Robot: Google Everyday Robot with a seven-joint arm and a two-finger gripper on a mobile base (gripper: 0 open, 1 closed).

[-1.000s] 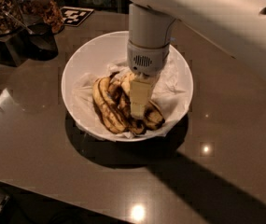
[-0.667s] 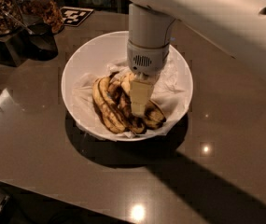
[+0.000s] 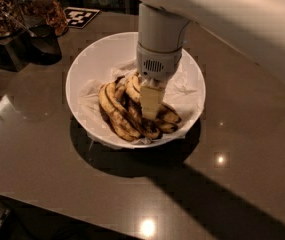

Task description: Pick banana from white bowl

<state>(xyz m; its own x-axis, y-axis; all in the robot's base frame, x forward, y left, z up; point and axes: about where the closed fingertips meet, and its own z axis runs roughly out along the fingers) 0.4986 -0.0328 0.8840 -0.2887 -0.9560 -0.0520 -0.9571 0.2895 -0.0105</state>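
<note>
Banana (image 3: 113, 109): long, curved, freckled yellow, at the left of the pile in the white bowl (image 3: 82, 64).
Gripper (image 3: 149, 104): covered the pile's middle; I couldn't tell its grip.

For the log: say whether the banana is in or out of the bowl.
In: the banana lies inside the white bowl; the pincer reaches into it.
</note>
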